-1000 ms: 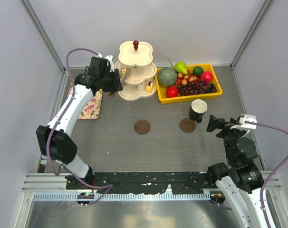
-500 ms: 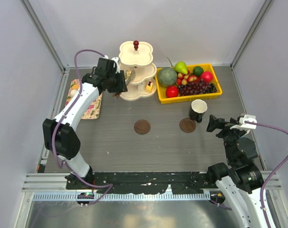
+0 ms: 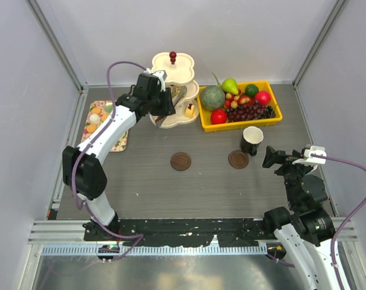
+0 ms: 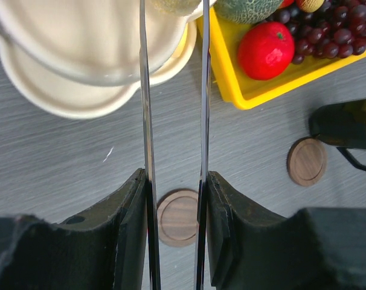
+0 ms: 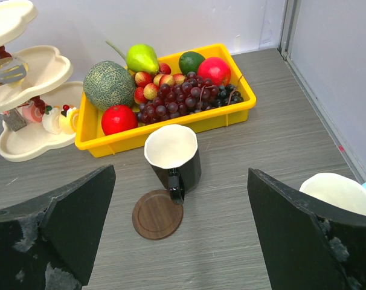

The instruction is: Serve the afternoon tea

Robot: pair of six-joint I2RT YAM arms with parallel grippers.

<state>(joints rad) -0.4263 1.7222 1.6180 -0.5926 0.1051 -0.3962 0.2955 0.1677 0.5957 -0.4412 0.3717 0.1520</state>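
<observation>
Clamped on tongs (image 4: pixel 145 90) w/ L gripper (image 4: pixel 176 181), blade tips at mid tier of tiered stand (image 3: pixel 171 75). R gripper (image 3: pixel 269 157) spread wide, near black mug (image 5: pixel 174 158) just beside coaster (image 5: pixel 157 214). Sweets (image 5: pixel 59 119) on stand's bottom tier, more on flowered tray (image 3: pixel 118 142).

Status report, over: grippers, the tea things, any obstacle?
Left gripper shut on tongs, at tiered stand. Right gripper open, beside black mug. Mug not yet on coaster. No obstacle seen.

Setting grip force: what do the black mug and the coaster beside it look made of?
Black mug: probably glazed ceramic, glossy black outside, cream inside. Coaster: looks like wood, matte brown with faint grain, though laminate is possible.
</observation>
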